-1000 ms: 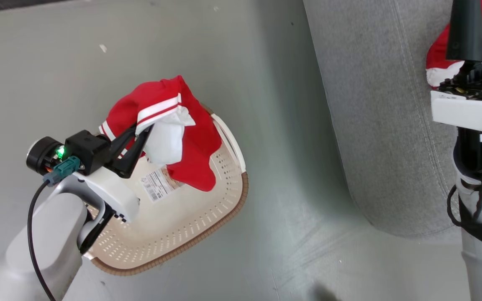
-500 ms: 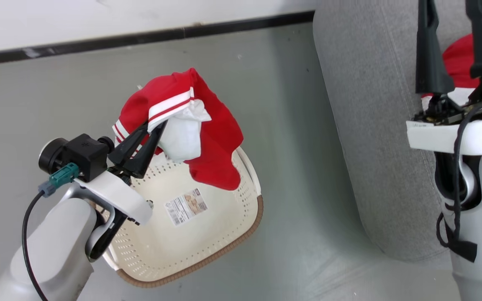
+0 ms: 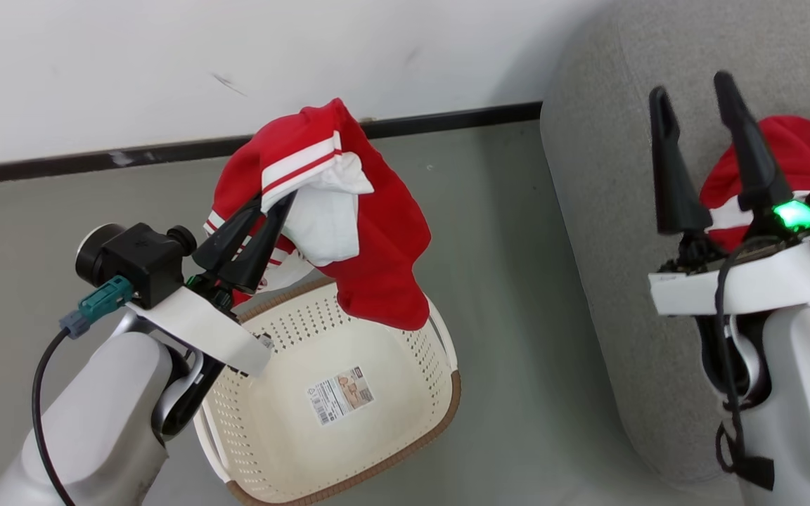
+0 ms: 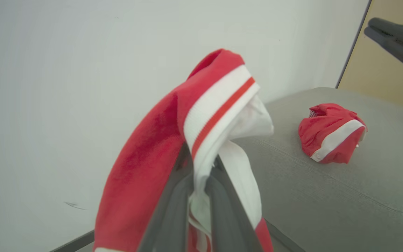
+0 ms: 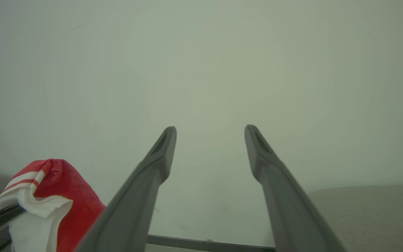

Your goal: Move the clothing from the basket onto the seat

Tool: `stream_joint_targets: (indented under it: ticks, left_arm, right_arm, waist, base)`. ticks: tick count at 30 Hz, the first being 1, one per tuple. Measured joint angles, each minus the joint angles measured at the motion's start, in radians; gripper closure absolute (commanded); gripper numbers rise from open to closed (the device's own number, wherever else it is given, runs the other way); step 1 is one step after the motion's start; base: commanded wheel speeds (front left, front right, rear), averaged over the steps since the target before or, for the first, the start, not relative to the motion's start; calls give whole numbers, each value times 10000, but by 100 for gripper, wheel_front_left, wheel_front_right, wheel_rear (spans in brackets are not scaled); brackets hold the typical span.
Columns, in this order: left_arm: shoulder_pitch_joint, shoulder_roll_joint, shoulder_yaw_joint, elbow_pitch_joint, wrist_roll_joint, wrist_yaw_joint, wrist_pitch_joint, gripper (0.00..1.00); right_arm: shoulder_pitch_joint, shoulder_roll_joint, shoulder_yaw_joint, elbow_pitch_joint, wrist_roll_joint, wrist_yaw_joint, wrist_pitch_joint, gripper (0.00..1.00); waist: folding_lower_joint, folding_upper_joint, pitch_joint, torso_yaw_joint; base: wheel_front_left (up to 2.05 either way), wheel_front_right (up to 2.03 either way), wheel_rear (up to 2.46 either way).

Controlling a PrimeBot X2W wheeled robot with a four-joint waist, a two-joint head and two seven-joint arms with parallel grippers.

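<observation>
My left gripper (image 3: 275, 204) is shut on a red garment (image 3: 370, 239) with a white band and a white panel. The garment hangs from the fingers above the far rim of the cream basket (image 3: 271, 436), whose bottom shows just a label. In the left wrist view the cloth (image 4: 159, 147) drapes over my closed left gripper (image 4: 199, 164). A second red and white garment (image 3: 806, 151) lies bunched on the grey seat (image 3: 602, 176), also seen from the left wrist (image 4: 329, 133). My right gripper (image 3: 692, 86) stands open over the seat, holding nothing (image 5: 211, 128).
A white wall (image 3: 166, 63) with a dark baseboard (image 3: 95, 158) stands behind the basket. Grey floor (image 3: 503, 281) runs between basket and seat. A beige panel (image 4: 380, 70) shows beyond the seat's far end.
The head view has tilted up, bringing the wall into the picture. My left gripper has lifted the garment higher, so its lower end now hangs clear of the basket's bottom.
</observation>
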Motion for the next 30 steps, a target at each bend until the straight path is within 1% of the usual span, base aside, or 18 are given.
stream_joint_targets:
  ticks: [6,8,17,22,24,30]
  left_arm:
    - [-8,-178,-4,-207,-151,65,33,100]
    - [-16,-209,-13,-219,-196,146,161,100]
    - [-28,-385,-234,-265,-253,245,614,100]
    - [-28,-520,-316,-261,-337,326,809,100]
    - [-29,-650,-337,-259,-364,399,851,100]
    - [-101,-949,-523,-259,-410,424,1081,100]
  right_arm:
    - [677,0,194,370,150,0,0,0]
    - [840,0,339,495,151,0,0,0]
    - [1379,-15,640,775,167,0,0,0]
    - [1626,-157,894,924,320,0,0,0]
    - [1708,-230,1108,1068,368,0,0,0]
    - [1980,-268,2113,1515,541,0,2,0]
  waist:
    - [0,0,-550,177]
    - [0,0,-719,237]
    - [0,0,-1380,487]
    - [0,0,-1662,607]
    - [0,0,-1753,656]
    - [0,0,-1970,813]
  base:
    - [0,0,0]
    - [0,0,0]
    - [0,0,0]
    - [0,0,0]
    - [0,0,0]
    - [0,0,0]
